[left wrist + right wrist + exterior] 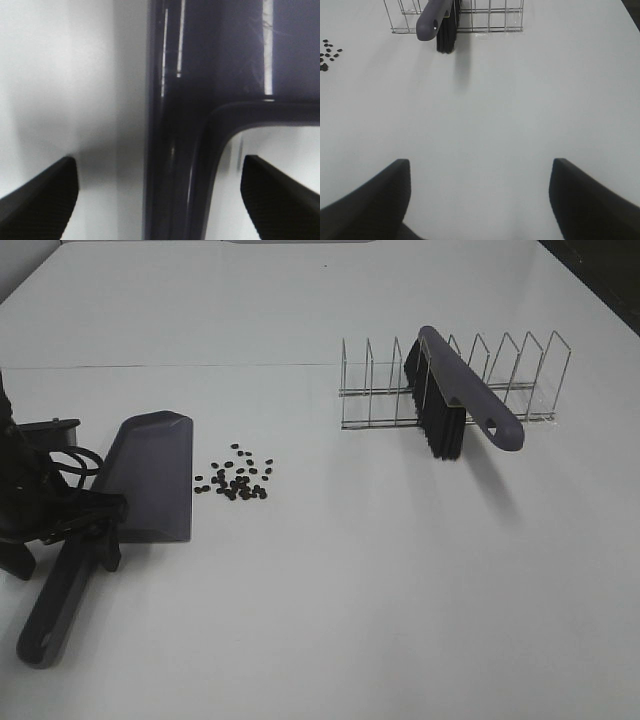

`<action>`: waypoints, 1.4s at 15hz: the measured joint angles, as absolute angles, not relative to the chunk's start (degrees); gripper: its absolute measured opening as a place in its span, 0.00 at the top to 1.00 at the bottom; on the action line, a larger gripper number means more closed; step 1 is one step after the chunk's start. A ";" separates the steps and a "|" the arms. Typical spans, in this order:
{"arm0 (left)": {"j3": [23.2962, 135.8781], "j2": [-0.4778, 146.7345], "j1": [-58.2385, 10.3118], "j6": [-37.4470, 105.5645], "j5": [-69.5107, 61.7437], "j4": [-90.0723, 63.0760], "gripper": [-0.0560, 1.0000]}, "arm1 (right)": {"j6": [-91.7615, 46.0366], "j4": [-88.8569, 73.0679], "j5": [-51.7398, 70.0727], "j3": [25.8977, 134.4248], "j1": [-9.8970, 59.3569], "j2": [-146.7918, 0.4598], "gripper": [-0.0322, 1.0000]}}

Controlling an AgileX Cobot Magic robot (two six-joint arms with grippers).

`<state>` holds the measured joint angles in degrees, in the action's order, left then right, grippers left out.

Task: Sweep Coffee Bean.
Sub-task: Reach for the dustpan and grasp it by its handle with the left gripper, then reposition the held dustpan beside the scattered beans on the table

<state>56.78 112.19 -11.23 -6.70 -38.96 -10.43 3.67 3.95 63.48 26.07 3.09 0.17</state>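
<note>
The coffee beans (237,478) lie in a loose cluster on the white table, just right of the front lip of the grey-purple dustpan (150,475). The dustpan lies flat with its handle (55,610) pointing to the near left. My left gripper (95,525) is open and straddles the handle where it joins the pan. In the left wrist view (159,167) both fingers stand clear of the dustpan (215,55). The brush (455,405) leans in the wire rack (520,360). My right gripper (481,167) is open and empty over bare table, short of the brush (437,17). A few beans (327,52) show there too.
The wire rack (490,20) stands at the back right with several empty slots. A seam runs across the table behind the dustpan. The right arm is outside the exterior high view.
</note>
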 joint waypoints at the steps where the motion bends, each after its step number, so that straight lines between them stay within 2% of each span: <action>1: 56.95 112.47 -11.23 -6.70 -38.22 -10.26 0.18 | 3.67 3.95 63.48 26.07 3.09 0.17 0.27; 4: 57.12 112.93 -11.23 -6.76 -37.59 -9.57 0.19 | 3.67 3.95 63.48 26.07 3.09 0.17 0.27; 5: 57.24 113.04 -11.23 -6.76 -37.30 -9.11 0.23 | 3.67 3.95 63.48 26.07 3.09 0.17 0.27; 7: 57.35 113.22 -11.23 -6.82 -36.67 -8.14 0.38 | 3.67 3.95 63.48 26.07 3.09 0.17 0.27; 9: 57.47 113.45 -11.23 -6.88 -36.27 -7.22 0.63 | 3.67 3.95 63.48 26.07 3.09 0.17 0.27; 18: 57.41 112.47 -11.34 -5.39 -37.24 0.80 0.63 | 3.67 3.95 63.48 26.07 3.09 0.17 0.27; 21: 57.01 105.83 -11.34 -6.65 -38.27 2.29 0.63 | 3.84 4.41 63.48 26.07 3.09 -0.57 0.27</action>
